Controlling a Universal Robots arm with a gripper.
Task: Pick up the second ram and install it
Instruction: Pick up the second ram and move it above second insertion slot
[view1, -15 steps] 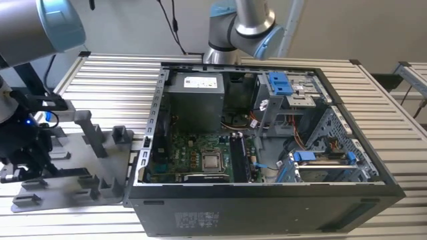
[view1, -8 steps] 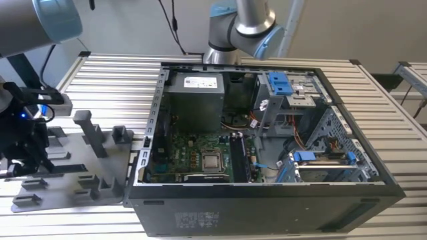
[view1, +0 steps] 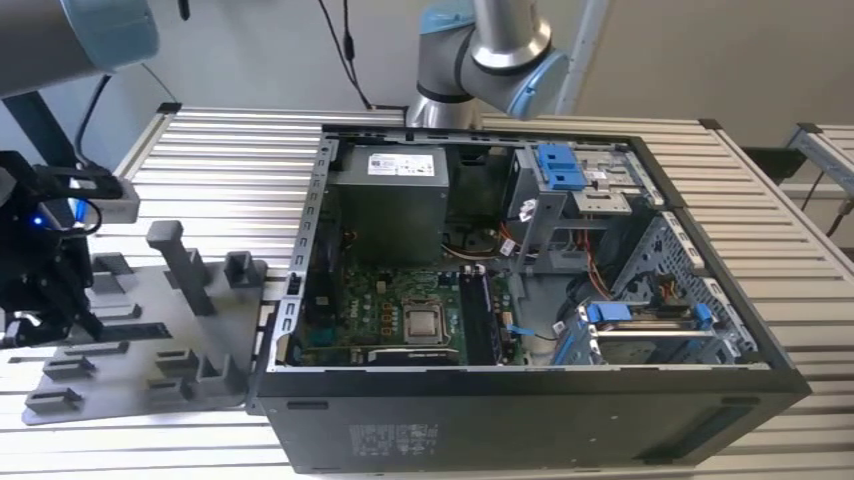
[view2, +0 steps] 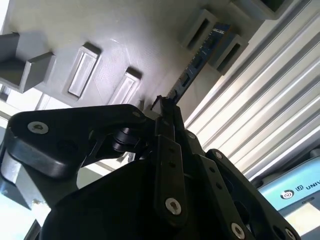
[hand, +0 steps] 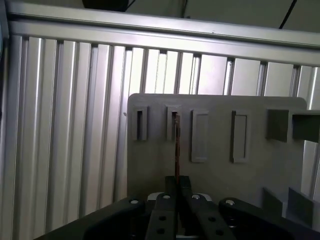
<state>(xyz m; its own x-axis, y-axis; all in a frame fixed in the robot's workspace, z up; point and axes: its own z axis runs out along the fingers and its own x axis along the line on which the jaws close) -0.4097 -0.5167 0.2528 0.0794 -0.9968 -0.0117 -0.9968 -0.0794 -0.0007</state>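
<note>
Two jaws of the gripper (hand: 176, 180), drawn in narrow, pinch the near end of the second ram (hand: 176, 145). I see the board edge-on in the first wrist view. In the second wrist view it stands on edge, its far end free above two raised slots of the grey holder tray (view2: 125, 40). Under the tray runs the slatted table (hand: 75, 125). Farther off, in the exterior view, the open computer case (view1: 534, 385) sits just beside the tray, on the exterior view's right, with the arm's base (view1: 467, 60) behind it.
</note>
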